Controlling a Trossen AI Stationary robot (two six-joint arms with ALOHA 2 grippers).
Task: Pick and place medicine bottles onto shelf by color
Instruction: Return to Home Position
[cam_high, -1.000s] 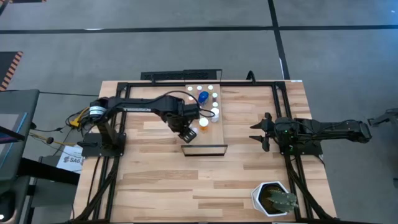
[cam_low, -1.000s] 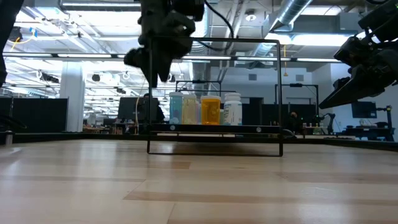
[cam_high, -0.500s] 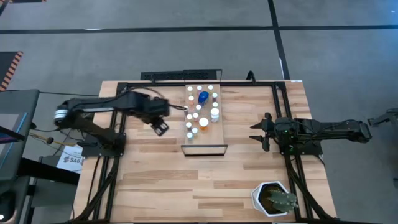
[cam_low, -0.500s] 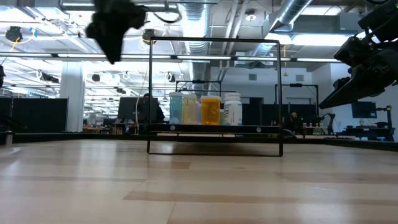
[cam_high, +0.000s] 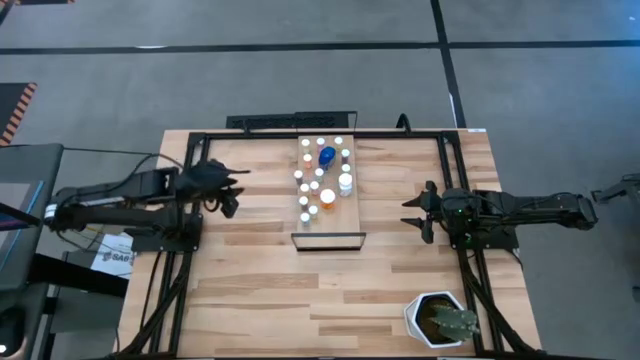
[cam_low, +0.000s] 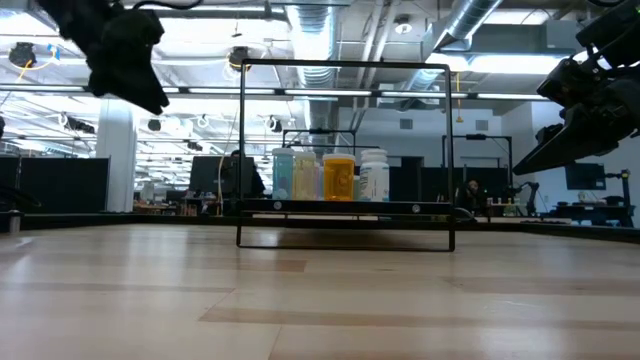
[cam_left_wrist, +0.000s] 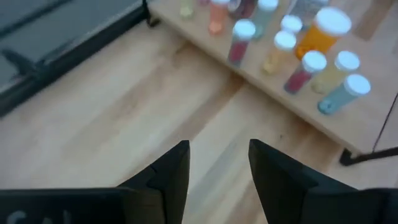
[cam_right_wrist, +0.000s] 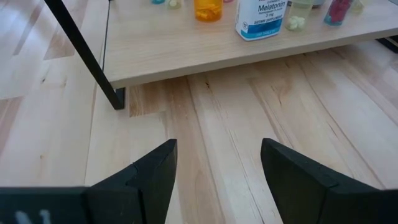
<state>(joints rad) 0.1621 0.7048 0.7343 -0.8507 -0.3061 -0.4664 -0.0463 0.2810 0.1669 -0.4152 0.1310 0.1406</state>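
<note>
At the near right corner of the surface (cam_high: 250, 290) stands a white plant pot (cam_high: 440, 322), well apart from everything else. Farther back, at mid depth, an arm waits on each side. The left claw (cam_high: 230, 196) hangs by the left edge, fingers spread with nothing between them. The right claw (cam_high: 408, 213) hangs to the right of the shelf (cam_high: 335, 222), pointing at it, also spread and empty.

The shelf runs from the middle of the surface to its far edge, and its near end is bare. Every one of the medicine bottles (cam_high: 322, 175) in view stands on it upright, cap up and packed close. A small teal bottle and a small yellow bottle are nearest, and the blue bottle (cam_high: 327, 156) is toward the far end.

The bottles look like light, stiff plastic with smooth sides, so they would likely tip or slide at a nudge. With neighbours this close, the safer hold is from above, pinching the body just below the cap. A modest squeeze should be enough.
</note>
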